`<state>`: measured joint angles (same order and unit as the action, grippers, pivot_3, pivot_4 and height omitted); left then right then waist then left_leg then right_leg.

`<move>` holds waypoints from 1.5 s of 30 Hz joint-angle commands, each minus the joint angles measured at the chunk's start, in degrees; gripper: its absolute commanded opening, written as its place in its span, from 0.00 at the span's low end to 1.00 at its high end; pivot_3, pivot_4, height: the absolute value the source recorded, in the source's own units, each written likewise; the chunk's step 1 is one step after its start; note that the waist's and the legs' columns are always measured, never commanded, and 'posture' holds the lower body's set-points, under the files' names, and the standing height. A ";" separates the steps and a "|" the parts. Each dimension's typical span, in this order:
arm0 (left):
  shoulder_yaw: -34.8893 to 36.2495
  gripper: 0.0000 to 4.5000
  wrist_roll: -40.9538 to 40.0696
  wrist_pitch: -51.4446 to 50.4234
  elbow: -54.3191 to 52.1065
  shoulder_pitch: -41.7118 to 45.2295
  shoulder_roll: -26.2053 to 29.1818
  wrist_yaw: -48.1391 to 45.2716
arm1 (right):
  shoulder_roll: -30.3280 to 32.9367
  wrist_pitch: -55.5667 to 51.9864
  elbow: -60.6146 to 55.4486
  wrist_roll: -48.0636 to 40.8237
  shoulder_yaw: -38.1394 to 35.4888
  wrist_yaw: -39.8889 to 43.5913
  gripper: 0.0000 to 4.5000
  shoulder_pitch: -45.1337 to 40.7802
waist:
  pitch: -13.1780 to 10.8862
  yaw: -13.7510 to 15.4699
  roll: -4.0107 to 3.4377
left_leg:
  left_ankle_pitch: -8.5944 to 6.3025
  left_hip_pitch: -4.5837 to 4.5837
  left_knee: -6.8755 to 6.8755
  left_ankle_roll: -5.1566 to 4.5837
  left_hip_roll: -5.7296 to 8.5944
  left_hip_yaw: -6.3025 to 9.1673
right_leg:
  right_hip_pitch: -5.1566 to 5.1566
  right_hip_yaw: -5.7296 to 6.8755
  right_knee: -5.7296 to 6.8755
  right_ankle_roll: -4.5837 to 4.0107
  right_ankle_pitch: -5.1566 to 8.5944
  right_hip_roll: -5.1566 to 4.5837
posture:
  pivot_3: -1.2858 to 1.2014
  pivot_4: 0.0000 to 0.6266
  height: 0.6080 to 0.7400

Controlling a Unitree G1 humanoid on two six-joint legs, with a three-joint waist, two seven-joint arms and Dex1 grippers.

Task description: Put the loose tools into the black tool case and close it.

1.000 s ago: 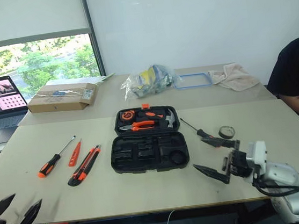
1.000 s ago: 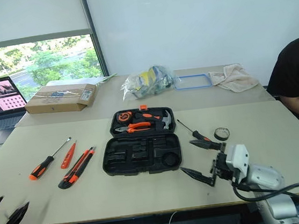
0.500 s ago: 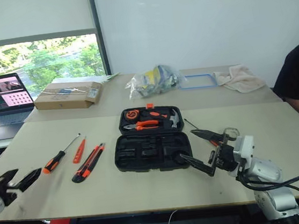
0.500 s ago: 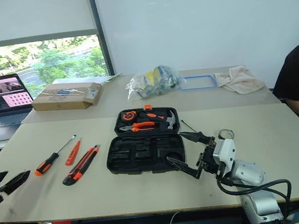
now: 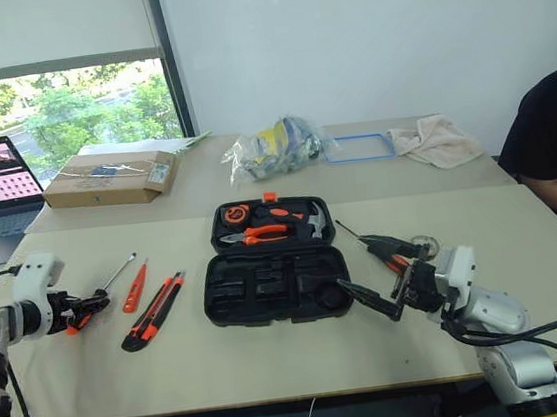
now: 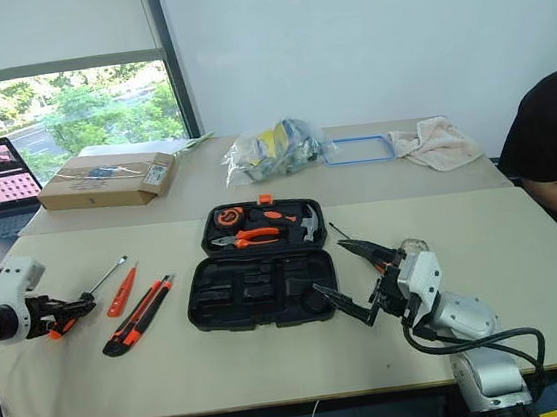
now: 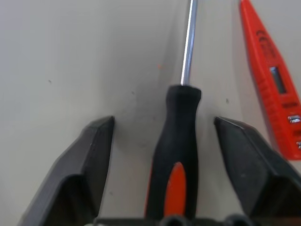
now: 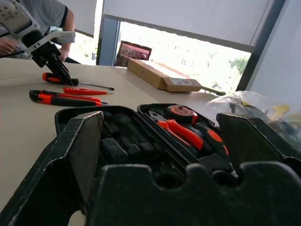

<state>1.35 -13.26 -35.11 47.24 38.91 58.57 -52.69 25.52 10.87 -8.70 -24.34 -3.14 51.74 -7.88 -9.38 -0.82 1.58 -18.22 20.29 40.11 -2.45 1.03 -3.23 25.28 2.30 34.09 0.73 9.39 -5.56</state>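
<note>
Left tool (image 7: 162, 141) at bench's (image 5: 276, 360) left edge, fingers spread either side of black-and-orange screwdriver (image 7: 176, 155) handle, not clamped. Slim orange tester (image 7: 273, 89) just beside it, then utility knife (image 5: 155, 310). Black tool case (image 5: 277, 286) lies open mid-bench. Right tool (image 5: 377, 278) released, hovering at case's right end. Second screwdriver (image 5: 375, 245) and tape roll (image 5: 421, 243) behind it.

Beige table (image 5: 276, 360), open black tool case (image 5: 275, 287), screwdriver (image 7: 176, 155), tester screwdriver (image 5: 135, 288), utility knife (image 5: 153, 312), cardboard box (image 5: 109, 178)
</note>
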 commanded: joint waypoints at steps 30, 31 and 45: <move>-20.96 0.17 24.42 52.26 6.88 24.93 -28.85 -17.32 | 5.88 -1.94 -12.93 -1.58 -10.50 -6.20 1.00 16.98 | -0.06 0.83 0.09 | -0.63 0.82 1.52 -1.12 0.06 0.08 | -0.07 -0.11 -0.02 0.64 -0.24 -0.18 | 0.52 0.24 1.00; -21.19 0.17 25.11 52.10 7.81 25.38 -29.49 -16.36 | 5.62 -1.93 -13.22 -1.57 -10.63 -6.58 1.00 17.29 | -0.07 0.95 0.09 | -0.63 0.83 1.54 -1.13 0.08 0.08 | -0.08 -0.10 -0.03 0.67 -0.24 -0.20 | 0.52 0.24 1.00; -22.33 0.17 29.80 48.95 9.67 27.26 -33.75 -12.14 | 3.17 -5.33 -17.57 -5.27 -8.55 -7.95 1.00 19.73 | -0.07 1.74 0.08 | -0.77 0.87 1.72 -1.37 0.16 0.09 | -0.14 -0.10 -0.04 0.85 -0.33 -0.33 | 0.52 0.24 1.00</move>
<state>-21.18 15.99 13.48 57.32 64.23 25.22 -66.27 28.69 6.02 -23.56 -28.15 -11.62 43.82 11.78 -9.45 0.92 1.66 -19.01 21.17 41.84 -3.87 1.20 -3.14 25.13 2.20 34.05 1.60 9.05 -5.91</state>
